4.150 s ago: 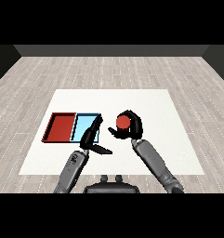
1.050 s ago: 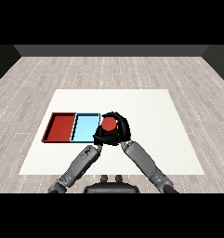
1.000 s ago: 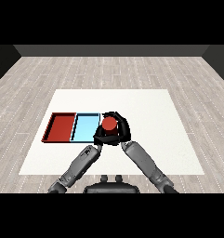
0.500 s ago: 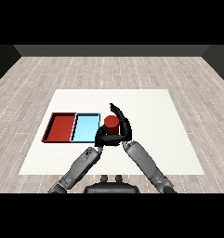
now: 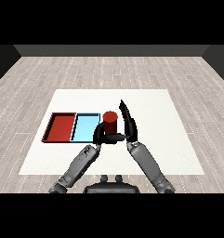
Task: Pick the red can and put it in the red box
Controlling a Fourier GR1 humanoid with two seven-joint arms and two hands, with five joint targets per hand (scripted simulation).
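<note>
The floor [image 5: 108,69] is pale grey planking with long boards running across the view. On it lies the bench [image 5: 155,107], a flat white slab, matte and square-cornered.

Two grey forearms come in from the lower corners, smooth and tube-shaped, narrowing toward the black hands.

Left of the bench's middle sit two shallow rectangular trays, side by side and touching along one long edge. The red tray [image 5: 62,128] is the outer one, with a thin dark rim and a flat red floor; nothing lies in it. The blue tray [image 5: 84,128] is light blue, the same shape, with the same thin rim; nothing lies in it either, though the left hand hides its near right corner.

The right hand [image 5: 130,125] stands on edge just right of the can — its fingers [image 5: 125,109] are straight and held together, pointing away from the robot, and they do not wrap the can.

The left hand [image 5: 102,135] sits at the can's base, just beside the blue tray's right edge. Its fingers [image 5: 114,137] curl round the lower part of the can from the front.

The can [image 5: 109,122] is a smooth red cylinder, upright, with a flat round top — it stands between the two hands, just right of the blue tray and outside both trays. Whether its base touches the bench cannot be told.
</note>
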